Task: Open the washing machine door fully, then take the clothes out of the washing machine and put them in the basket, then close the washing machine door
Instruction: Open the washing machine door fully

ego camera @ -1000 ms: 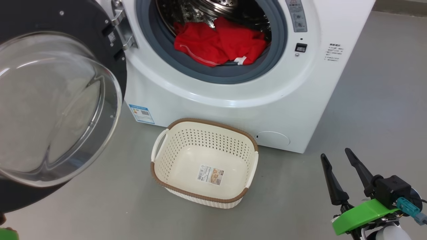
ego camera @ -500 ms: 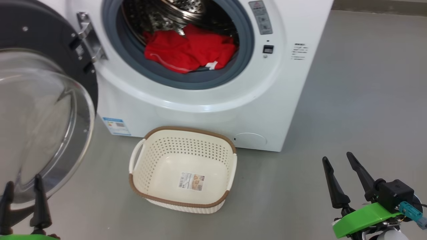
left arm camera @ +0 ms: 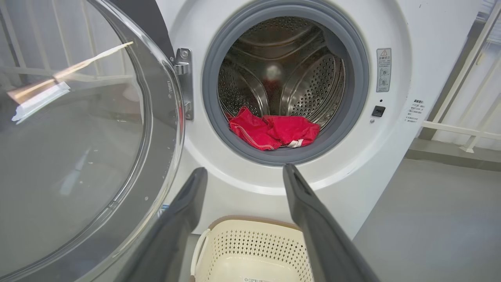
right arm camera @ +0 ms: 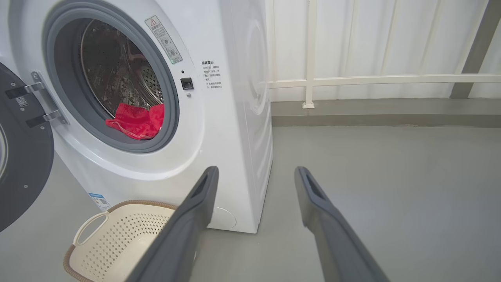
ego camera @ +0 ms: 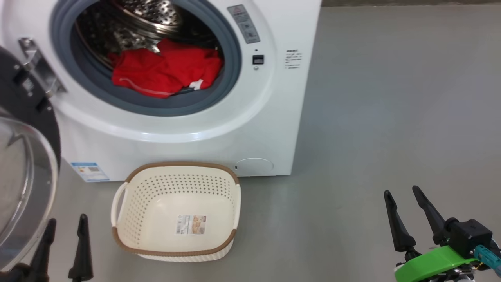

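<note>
Grey floor fronts the washing machine. Its clothes lie low in the drum, door open, basket empty below. Left tool and right tool stand wide, empty. Unloading is due: reach your tool into the drum.

**Head view.** The door is cut off by the left edge, and the machine by the top edge. The left gripper is cropped at the bottom edge, so the finger bases are lost. The clothes are partly hidden behind the seal; their number cannot be told, possibly two. Print on the blue label and the paper label is too small to be read.

**Left wrist view.** The basket is cut off below and partly covered by the fingers.
</note>
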